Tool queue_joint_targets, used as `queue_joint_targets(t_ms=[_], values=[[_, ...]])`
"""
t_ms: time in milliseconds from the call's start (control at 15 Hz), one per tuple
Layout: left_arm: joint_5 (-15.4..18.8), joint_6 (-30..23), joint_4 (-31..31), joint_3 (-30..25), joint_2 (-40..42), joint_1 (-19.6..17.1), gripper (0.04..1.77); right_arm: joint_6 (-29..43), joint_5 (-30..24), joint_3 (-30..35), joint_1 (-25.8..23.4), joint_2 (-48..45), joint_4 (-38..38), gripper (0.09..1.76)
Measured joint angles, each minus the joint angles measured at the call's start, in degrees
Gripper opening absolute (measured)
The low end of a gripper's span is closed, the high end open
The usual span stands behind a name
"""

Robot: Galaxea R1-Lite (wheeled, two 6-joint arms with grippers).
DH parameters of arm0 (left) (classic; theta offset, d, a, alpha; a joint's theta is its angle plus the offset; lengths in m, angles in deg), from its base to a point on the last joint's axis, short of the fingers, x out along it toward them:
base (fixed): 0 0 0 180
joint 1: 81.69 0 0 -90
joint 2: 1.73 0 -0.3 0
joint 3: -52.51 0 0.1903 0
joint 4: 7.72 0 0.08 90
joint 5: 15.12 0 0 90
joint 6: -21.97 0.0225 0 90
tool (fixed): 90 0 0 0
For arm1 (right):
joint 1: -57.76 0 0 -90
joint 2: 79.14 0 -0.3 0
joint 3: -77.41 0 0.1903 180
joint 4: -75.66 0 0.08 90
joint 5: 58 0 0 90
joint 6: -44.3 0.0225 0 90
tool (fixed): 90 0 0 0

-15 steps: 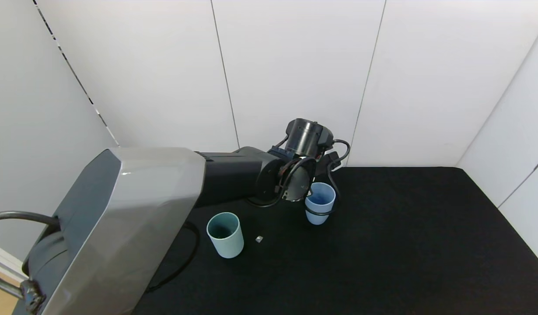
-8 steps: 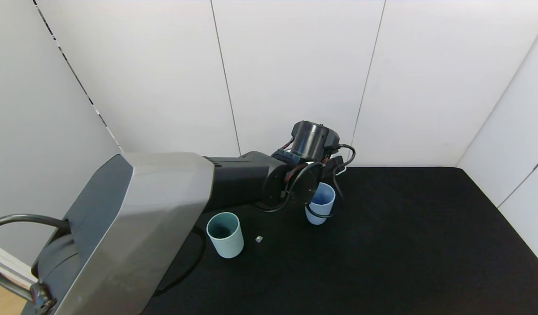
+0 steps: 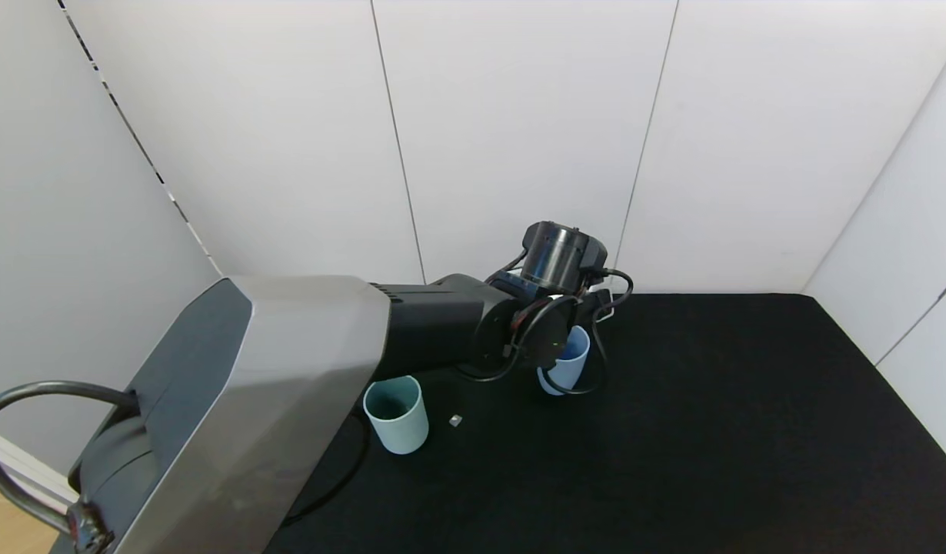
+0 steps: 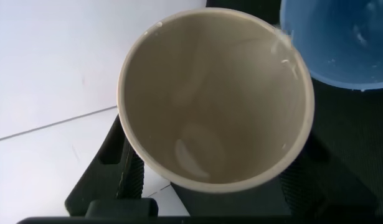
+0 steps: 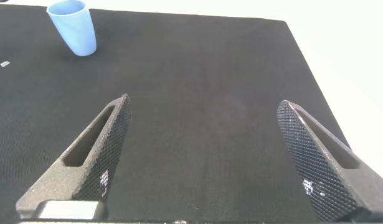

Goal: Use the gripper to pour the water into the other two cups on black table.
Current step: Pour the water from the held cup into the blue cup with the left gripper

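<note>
The black desk (image 3: 711, 431) fills the floor of the white-walled booth. Over its left part stretches the left arm, its big grey and black housing nearest to me, cabled wrist reaching out to the far middle of the desk. The left pincer (image 3: 554, 338) hangs right above the light blue cup (image 3: 569, 365), hiding part of that cup's rim. In the left wrist view it is pinching a beige cup (image 4: 216, 99), whose mouth faces the camera and whose rim sits just beside the rim of the light blue one (image 4: 340, 40); droplets cling to both inner walls, and a small sheen of water lies low inside the beige cup.

The teal-green cup (image 3: 397, 413) stands upright nearer to me and to the left, apart from the blue cup. A tiny pale scrap (image 3: 455, 420) lies on the desk between them.

The right pincer (image 5: 207, 162) hovers spread wide over bare desk, well away from the blue cup.
</note>
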Motion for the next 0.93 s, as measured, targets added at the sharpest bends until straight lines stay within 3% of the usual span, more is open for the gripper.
queue_joint_targets(t_ms=[933], values=[[-2.3,6.6,0.0,0.1,-0.4,0.3,1.2,0.0,0.0,0.0,0.0,0.0,0.0,1.71]])
